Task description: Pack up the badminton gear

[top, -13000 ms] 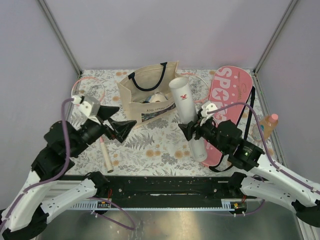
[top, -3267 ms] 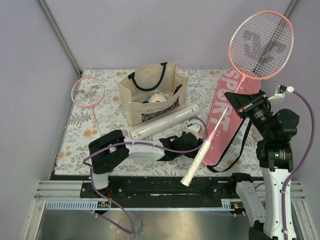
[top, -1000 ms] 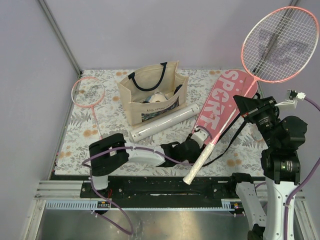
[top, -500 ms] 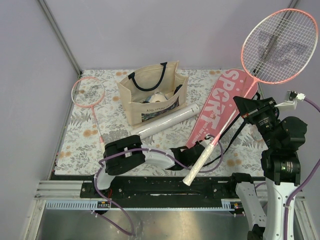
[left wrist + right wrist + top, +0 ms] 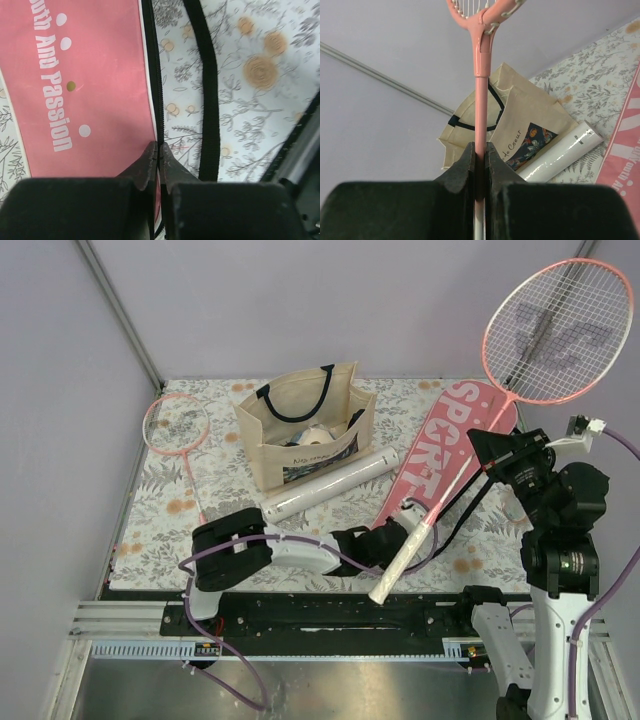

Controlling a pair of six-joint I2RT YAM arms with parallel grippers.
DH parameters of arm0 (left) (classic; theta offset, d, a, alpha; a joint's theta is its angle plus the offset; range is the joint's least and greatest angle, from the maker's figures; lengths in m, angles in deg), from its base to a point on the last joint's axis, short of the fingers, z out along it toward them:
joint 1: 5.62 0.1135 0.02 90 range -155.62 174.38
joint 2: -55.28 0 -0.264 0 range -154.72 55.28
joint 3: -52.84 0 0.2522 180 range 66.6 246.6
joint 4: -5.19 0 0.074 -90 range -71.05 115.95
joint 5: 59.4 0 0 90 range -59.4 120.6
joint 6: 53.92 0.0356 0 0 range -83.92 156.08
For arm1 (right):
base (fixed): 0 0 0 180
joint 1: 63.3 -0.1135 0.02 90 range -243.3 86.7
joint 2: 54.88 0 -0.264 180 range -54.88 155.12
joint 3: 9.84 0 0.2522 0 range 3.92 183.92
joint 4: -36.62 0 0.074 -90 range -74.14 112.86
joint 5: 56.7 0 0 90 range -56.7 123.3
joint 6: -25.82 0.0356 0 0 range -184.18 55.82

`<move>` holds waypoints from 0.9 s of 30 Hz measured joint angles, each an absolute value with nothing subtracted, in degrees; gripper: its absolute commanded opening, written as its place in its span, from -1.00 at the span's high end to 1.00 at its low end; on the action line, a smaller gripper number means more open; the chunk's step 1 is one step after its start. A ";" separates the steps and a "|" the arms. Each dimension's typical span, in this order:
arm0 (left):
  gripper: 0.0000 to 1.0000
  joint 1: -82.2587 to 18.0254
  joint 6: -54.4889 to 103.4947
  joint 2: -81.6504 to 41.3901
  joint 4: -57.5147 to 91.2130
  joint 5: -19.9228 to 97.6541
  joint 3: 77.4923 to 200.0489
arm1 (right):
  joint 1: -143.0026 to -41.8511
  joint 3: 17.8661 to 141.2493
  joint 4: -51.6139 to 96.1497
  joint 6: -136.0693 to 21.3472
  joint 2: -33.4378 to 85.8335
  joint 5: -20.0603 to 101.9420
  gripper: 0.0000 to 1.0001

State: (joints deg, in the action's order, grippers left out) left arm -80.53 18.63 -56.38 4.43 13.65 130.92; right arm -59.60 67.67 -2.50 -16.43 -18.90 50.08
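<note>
Cover [image 5: 90,75] edge pinched by left fingers [image 5: 146,161]; racket [image 5: 557,330] aloft.

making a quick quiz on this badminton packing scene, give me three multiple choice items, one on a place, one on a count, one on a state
1. The white tube lies:
A. on the table, on the near side of the tote bag
B. inside the tote bag
C. standing upright

2. How many rackets are in view?
A. one
B. two
C. three

3. The right gripper is:
A. open above the white tube
B. shut on a handle of the tote bag
C. shut on the shaft of the raised racket

Answers:
1 A, the tube lies flat on the floral cloth, just nearer than the bag.
2 B, one is held up in the air and the second racket lies at the table's left.
3 C, the wrist view shows the pink shaft pinched between both fingers.
</note>
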 measured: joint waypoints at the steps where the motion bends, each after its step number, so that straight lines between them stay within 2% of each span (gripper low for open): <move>1: 1.00 -80.18 17.47 -55.62 4.43 14.59 130.76 | -59.60 67.69 -2.61 -16.78 -18.26 49.83 1.00; 9: 1.00 -73.52 6.70 -53.19 1.15 25.19 126.37 | -59.09 70.53 -6.04 -20.25 -11.11 50.36 1.00; 20: 1.00 -70.50 2.00 -50.13 -0.23 28.34 123.11 | -54.55 71.89 -20.53 -26.88 -11.01 46.45 1.00; 27: 1.00 -69.12 0.18 -49.32 -1.73 30.77 123.09 | -52.93 68.67 -26.65 -28.93 -11.31 42.01 1.00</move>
